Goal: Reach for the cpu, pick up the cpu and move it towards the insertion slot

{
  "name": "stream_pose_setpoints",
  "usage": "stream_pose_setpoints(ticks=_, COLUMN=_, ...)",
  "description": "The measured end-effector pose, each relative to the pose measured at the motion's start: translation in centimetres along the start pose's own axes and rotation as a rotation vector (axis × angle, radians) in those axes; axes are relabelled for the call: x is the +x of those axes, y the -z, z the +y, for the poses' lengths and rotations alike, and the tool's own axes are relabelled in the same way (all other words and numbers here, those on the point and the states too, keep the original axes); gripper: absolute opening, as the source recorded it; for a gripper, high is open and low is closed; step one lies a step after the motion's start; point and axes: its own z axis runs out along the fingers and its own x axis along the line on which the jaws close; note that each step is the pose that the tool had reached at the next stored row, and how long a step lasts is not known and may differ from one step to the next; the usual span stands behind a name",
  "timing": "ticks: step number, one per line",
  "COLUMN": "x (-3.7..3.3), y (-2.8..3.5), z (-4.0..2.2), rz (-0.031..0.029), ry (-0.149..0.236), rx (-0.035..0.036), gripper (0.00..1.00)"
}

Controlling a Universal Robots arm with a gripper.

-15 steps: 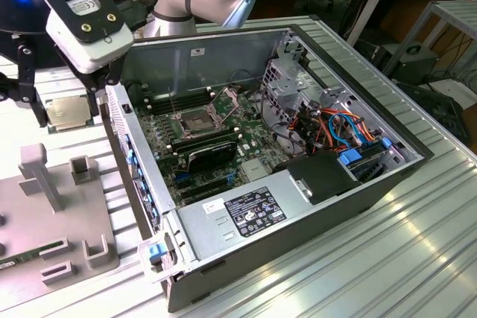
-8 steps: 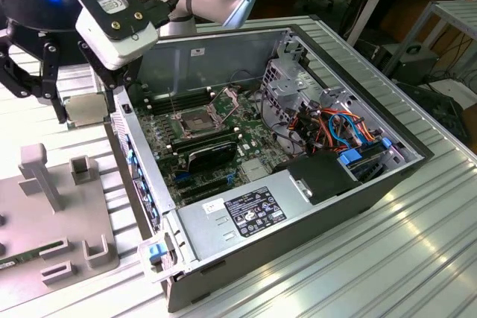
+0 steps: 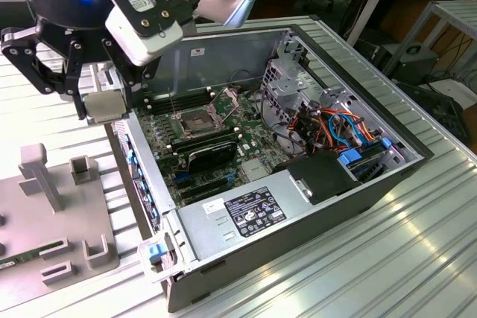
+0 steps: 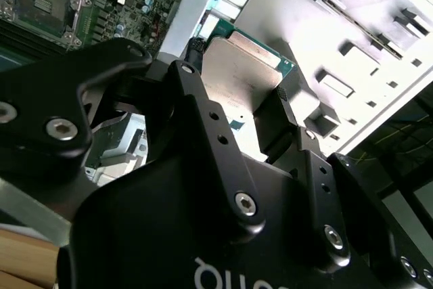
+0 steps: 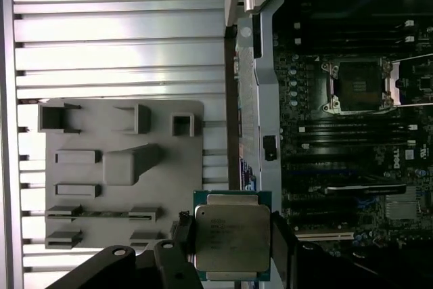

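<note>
The cpu (image 3: 104, 106) is a thin silvery square chip on a green edge, held off the table beside the open computer case. My gripper (image 3: 105, 109) is shut on it, one finger on each of two opposite edges. In both wrist views the cpu (image 5: 232, 235) (image 4: 240, 76) sits flat between the black fingers (image 5: 283, 238). The insertion slot (image 3: 195, 121) is a silver-framed square socket with a dark centre on the green motherboard, to the exterior view's right of the gripper and lower down. The slot (image 5: 358, 86) (image 4: 40, 5) stands with its bracket swung open.
A grey fixture plate (image 3: 52, 214) with raised holders lies on the ridged metal table (image 3: 417, 258) at the exterior view's left. The case wall (image 3: 141, 184) stands between the gripper and the motherboard. Inside are memory slots, a labelled power supply (image 3: 253, 210) and coloured cables (image 3: 343, 128).
</note>
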Motion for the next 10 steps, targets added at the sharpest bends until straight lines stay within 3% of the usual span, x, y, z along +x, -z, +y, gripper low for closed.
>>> stream_pose_setpoints(ticks=10, x=-2.18, y=-0.03, z=0.06, rz=0.0, ry=0.0, rx=0.0, gripper=0.55)
